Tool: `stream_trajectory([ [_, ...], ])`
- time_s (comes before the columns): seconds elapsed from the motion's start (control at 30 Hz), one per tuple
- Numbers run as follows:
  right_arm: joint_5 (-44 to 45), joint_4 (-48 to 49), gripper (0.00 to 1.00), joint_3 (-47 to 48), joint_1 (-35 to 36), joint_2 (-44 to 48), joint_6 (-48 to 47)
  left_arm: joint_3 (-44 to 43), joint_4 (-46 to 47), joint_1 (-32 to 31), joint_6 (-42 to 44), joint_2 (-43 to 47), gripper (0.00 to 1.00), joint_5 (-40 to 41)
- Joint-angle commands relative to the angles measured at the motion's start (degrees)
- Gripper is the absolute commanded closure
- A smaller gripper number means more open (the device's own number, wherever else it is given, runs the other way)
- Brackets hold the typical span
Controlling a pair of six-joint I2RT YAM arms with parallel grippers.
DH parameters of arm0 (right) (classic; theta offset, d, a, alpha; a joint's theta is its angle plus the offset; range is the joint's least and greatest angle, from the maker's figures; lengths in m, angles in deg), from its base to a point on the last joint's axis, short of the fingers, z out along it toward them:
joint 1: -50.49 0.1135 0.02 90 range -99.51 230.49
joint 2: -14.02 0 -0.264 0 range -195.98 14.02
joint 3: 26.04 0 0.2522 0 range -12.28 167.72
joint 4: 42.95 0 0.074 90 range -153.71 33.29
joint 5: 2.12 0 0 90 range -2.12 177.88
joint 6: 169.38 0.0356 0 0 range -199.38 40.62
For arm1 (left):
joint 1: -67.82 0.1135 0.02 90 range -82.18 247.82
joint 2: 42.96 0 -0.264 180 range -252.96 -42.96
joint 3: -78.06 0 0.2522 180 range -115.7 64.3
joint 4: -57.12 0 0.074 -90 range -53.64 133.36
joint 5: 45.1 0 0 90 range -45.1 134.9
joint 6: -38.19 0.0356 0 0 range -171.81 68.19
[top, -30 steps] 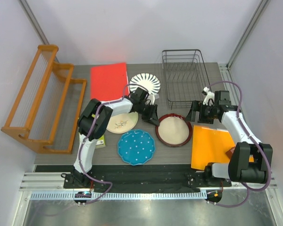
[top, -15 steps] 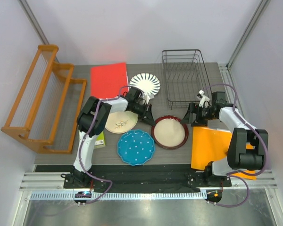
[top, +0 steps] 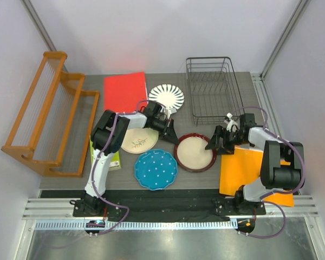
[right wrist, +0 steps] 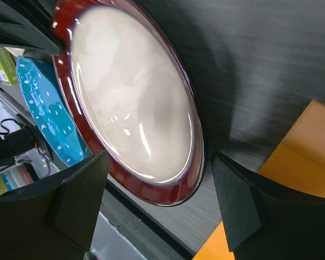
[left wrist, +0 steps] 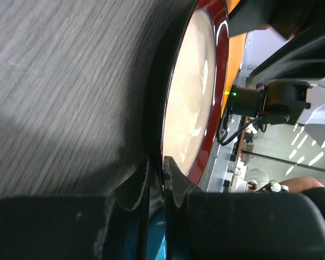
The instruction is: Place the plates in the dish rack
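Note:
The dark-red-rimmed beige plate [top: 195, 153] lies mid-table. My left gripper [top: 171, 138] is at its left edge, jaws closed on the rim [left wrist: 156, 165]; the plate [left wrist: 192, 97] looks tilted up there. My right gripper [top: 215, 142] is open, its fingers straddling the right rim [right wrist: 162, 203] of the plate [right wrist: 130, 103] without touching it. The blue dotted plate [top: 156, 169], the cream twig plate [top: 138, 142] and the white black-petalled plate [top: 167, 96] lie flat. The black wire dish rack [top: 207, 58] stands at the back right with no plates in it.
An orange wooden slatted rack [top: 49, 114] fills the left side. A red sheet [top: 124, 92] lies at the back, an orange sheet [top: 244, 168] under the right arm. A small green box [top: 115, 161] sits by the left arm. The blue plate [right wrist: 43, 108] lies close to the red-rimmed one.
My right gripper has come left and nearer, from beside the rack to the plate's right rim. My left gripper and the plate have shifted slightly left and toward the near edge.

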Motion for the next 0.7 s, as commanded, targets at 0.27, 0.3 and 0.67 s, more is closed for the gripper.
stream_trajectory([
  [0.27, -4.8, 9.0, 0.22, -5.2, 0.1, -1.1, 6.8, -4.0, 7.8, 0.2, -4.8, -5.7, 1.00, -2.1],
  [0.3, -6.5, 9.8, 0.22, -4.9, 0.1, -1.6, 7.4, -4.6, 7.7, 0.2, -5.6, -5.9, 1.00, -2.1],
  [0.67, -15.7, 21.9, 0.29, -5.1, 1.3, -3.4, 13.0, -4.4, 9.0, -1.2, -6.8, -7.3, 1.00, -1.9],
])
